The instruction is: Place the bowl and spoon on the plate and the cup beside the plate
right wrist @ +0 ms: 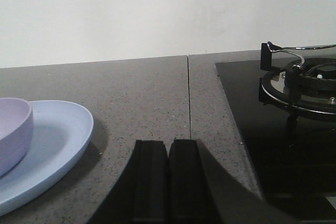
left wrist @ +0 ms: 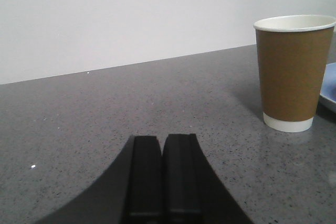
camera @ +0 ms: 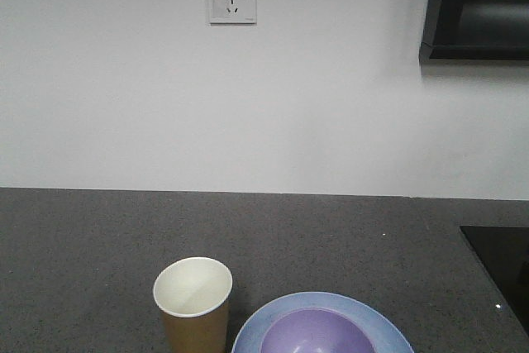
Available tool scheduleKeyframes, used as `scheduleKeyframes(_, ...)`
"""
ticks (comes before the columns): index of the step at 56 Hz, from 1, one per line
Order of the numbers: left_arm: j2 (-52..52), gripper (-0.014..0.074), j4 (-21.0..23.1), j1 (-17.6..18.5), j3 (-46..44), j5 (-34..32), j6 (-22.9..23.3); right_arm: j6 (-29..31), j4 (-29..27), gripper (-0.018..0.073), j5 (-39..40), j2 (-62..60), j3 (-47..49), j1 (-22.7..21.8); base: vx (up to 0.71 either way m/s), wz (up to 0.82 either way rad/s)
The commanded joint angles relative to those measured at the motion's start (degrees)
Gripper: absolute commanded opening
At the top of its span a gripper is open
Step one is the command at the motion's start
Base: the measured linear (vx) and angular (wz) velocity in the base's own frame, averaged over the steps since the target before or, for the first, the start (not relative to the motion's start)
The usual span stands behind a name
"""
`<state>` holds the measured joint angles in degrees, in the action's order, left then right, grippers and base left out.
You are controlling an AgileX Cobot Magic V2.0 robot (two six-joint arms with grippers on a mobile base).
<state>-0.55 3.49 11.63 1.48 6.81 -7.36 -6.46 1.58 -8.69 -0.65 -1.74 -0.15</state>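
Left gripper (left wrist: 163,174): black fingers pressed together, no gap, nothing held, low over countertop, pointing forward. Right gripper (right wrist: 169,177): same pose, fingers closed flush, empty. Neither arm visible in front view.

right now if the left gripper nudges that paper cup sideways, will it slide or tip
The cup looks empty in the front view, so it is probably very light. It is tall and tapers to a narrower white base, so a push near the rim would likely tip it; a low push should slide it on the smooth counter. Its thin paper wall may dent if squeezed.
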Motion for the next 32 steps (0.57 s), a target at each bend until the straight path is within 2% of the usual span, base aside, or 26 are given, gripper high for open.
scheduleKeyframes(1,-0.99,-0.0006,0.15,-0.09,-1.39,-4.68,0.52,-0.05,0.69,-0.0008,4.51,-0.33,-0.22,-0.22,0.0,0.0)
scheduleKeyframes(32,-0.99,-0.0006,0.15,-0.09,-1.39,-4.68,0.52,-0.05,0.69,-0.0008,4.51,-0.33,-0.22,-0.22,0.0,0.0)
